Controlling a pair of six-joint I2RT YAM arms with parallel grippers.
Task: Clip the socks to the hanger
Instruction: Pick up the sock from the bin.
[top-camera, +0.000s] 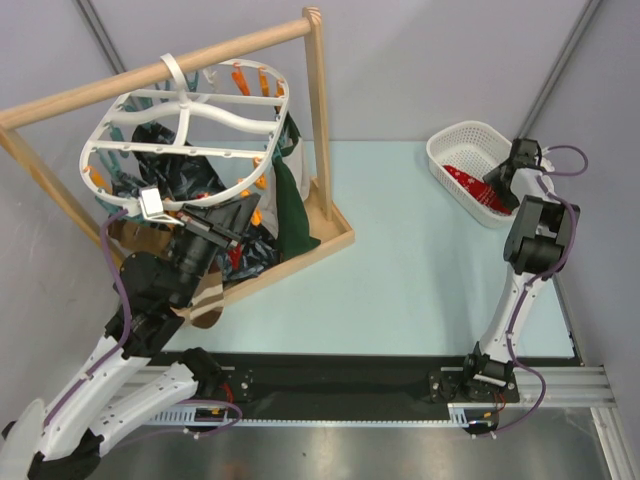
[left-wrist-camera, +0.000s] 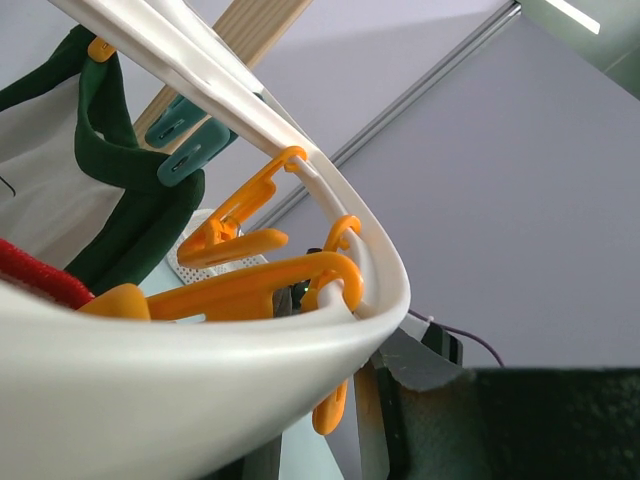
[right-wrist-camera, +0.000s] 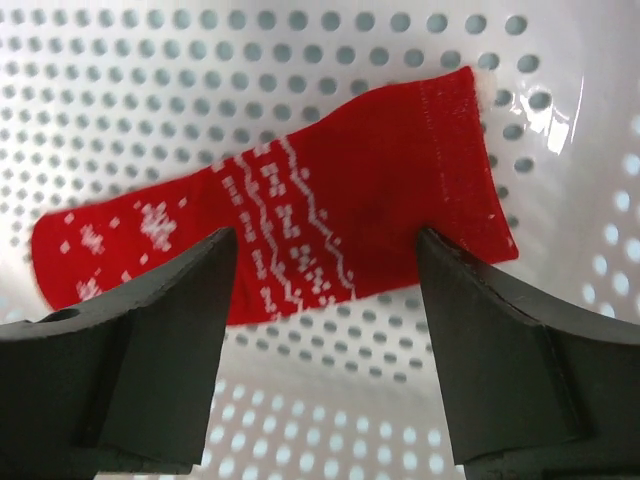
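**Item 1. Large white plastic oval lattice hanger** (top-camera: 185, 125): hooked over the wooden pole rack (top-camera: 215, 48) at the far left of the pale blue table (top-camera: 400, 270). The left claw is at its near rim, though whether it holds the hanger cannot be told. The hanger's clips are open to reach from below. The left wrist view shows orange plastic clips (left-wrist-camera: 250, 215) and a teal plastic clip (left-wrist-camera: 185, 140) dangling from its rim. A dark green cloth (top-camera: 292, 215) hangs at its right side.

**Item 2. Red knitted sock with white snowflake pattern** (right-wrist-camera: 300, 230): lies flat on the floor of the white perforated plastic basket (top-camera: 445, 150) at the far right, well apart from the hanger. It is not yet clipped.

**Item 3. Brown sock with cream stripes** (top-camera: 207, 297): lies beside the left arm's wrist, below the hanger. Whether anything holds it cannot be told.

**Item 4. Right claw** (right-wrist-camera: 325, 240): lowered into the basket, jaws spread wide and holding nothing. The jaws straddle the red sock across its middle, probably lined up for a pinch. Contact with the fabric is not evident.

**Item 5. Left claw** (top-camera: 232, 218): raised under the hanger's near rim. Its opening cannot be judged, nor can it be told whether it grips anything.
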